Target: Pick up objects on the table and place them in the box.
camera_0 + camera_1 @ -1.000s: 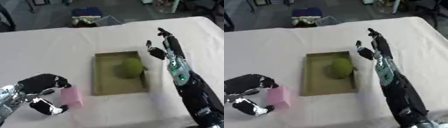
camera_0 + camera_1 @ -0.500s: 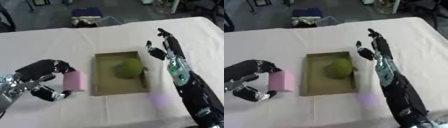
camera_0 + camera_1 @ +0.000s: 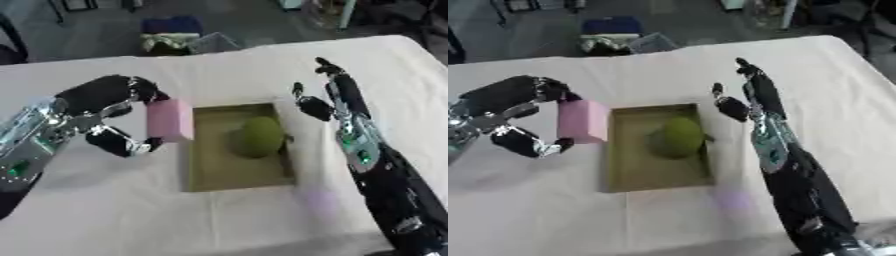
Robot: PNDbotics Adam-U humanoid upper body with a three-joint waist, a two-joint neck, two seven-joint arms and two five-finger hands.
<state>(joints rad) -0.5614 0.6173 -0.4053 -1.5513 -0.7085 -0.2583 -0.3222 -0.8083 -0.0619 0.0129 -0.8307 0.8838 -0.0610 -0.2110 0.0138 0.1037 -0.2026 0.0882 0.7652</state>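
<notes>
The left hand (image 3: 105, 115) is gripping a pink block (image 3: 170, 120), with its fingers curling over the top of the block and its thumb reaching in underneath, so the block is being pinched between them. The pink block is standing roughly upright and is held just beside the left edge of the box (image 3: 210, 177), with its right side overlapping the box's left wall as the camera sees it; the block is hanging clear of the table. The box is a shallow olive-brown tray lying open on the pale table (image 3: 114, 220), and a round green object (image 3: 258, 136), possibly a fruit, is resting inside it toward the upper right part, near the right wall. The right hand (image 3: 328, 95) is hovering just to the right of the box with its fingers stretching out straight and pointing away toward the far side of the table, the thumb sticking out toward the box; it is holding nothing. Beyond the far edge of the table some blue and pale bundled items (image 3: 175, 35) are lying on the dark floor
</notes>
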